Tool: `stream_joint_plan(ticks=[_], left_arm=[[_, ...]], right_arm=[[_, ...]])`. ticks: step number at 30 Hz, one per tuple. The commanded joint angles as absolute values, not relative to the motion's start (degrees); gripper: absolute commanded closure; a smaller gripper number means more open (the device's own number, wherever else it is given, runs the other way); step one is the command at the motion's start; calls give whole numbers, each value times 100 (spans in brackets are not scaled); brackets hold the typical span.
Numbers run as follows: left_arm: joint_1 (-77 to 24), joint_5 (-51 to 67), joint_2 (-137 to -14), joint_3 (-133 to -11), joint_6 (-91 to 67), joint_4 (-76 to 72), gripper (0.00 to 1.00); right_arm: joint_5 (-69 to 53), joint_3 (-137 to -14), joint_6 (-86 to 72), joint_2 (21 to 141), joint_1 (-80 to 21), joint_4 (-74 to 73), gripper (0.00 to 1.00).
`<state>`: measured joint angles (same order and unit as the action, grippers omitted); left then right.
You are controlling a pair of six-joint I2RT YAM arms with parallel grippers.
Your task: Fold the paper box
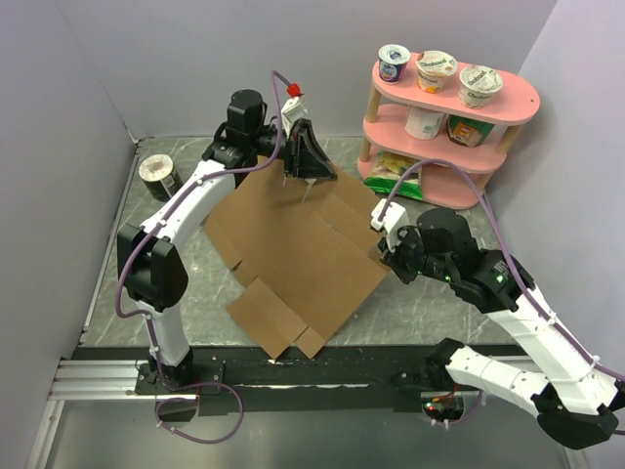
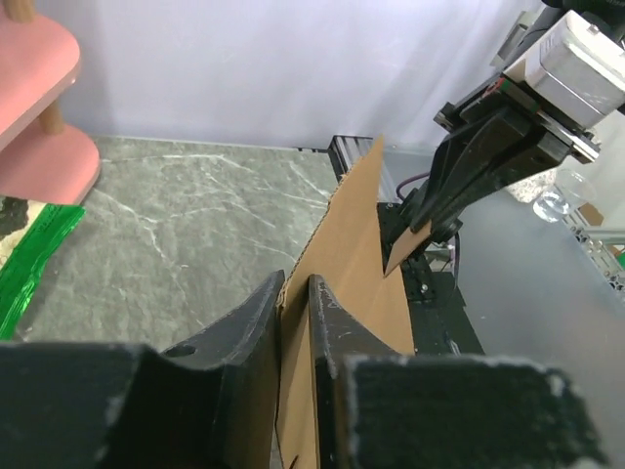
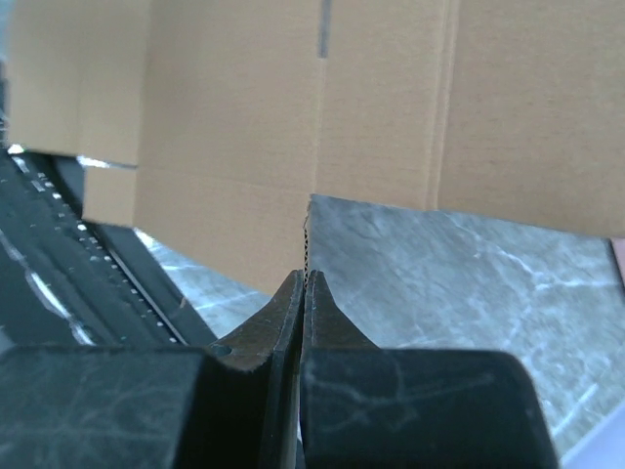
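The paper box is an unfolded brown sheet spread over the middle of the grey marbled tabletop. Its flaps fan toward the left edge, and one corner reaches almost to the near edge. The left arm rises from its base at the near left and bends at a raised elbow by the left edge. Its forearm runs to the far side of the sheet, where the wrist stays about level. The left gripper points nearly level at the sheet's far edge. In its wrist view the two dark fingers are drawn in close, with the cardboard sandwiched edge-on between them, so it has hold of the sheet. The right arm leaves its base at the near right, swings out toward the right edge, then doubles back low over the tabletop. The right gripper meets the sheet's right-hand corner. Its wrist view shows the fingers pressed together with only the thin cardboard edge nipped at their tips. The sheet's right side looks lifted off the tabletop there. In the far right corner stands a pink shelf carrying yogurt cups and small cartons. A small dark round container sits near the far left corner, well apart from the sheet.
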<state>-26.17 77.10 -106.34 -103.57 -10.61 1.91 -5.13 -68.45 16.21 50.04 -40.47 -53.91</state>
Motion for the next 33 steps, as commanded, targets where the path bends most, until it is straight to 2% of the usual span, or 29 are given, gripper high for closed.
stream_joint_plan(ticks=[1,2,6,8,9,10,12,13,17,23,30,33], left_arm=[[-2663,8121,-10415,-10195,-1783,-782,80],[-2663,8138,-10415,-10187,-1810,-826,81],[-2663,8025,-10310,-10047,-1819,-948,99],[-2611,7823,-10108,-9932,-1679,-984,99],[-2584,7692,-10029,-9827,-1618,-993,99],[-2540,7377,-9880,-9765,-1582,-1124,99],[-2312,7059,-9748,-9503,-1757,-1448,99],[-2242,6823,-9617,-9397,-2106,-2051,99],[-1873,6234,-9352,-8852,-3083,-3423,99],[-1600,5617,-8930,-8088,-3717,-4260,99],[-1222,5888,-8868,-7489,-5219,-5991,99],[-1187,5994,-8842,-7409,-5362,-6012,99]], right_arm=[[-150,-6970,1775,4817,-4034,-4685,100],[-106,-6978,1784,4808,-4025,-4658,100],[307,-6970,1697,4764,-3999,-4413,100],[674,-6952,1547,4711,-3982,-4307,78],[781,-6926,1495,4685,-3964,-4228,59],[843,-6926,1398,4624,-3894,-4123,27],[835,-6882,1301,4518,-3815,-4008,5],[765,-6856,1222,4404,-3614,-3877,0],[37,-6628,880,4193,-2641,-3561,0],[-869,-5653,457,3956,-2023,-2613,0],[-1845,-4449,264,4086,-1364,-1137,0],[-2398,-4097,229,4192,-1126,-373,0]])
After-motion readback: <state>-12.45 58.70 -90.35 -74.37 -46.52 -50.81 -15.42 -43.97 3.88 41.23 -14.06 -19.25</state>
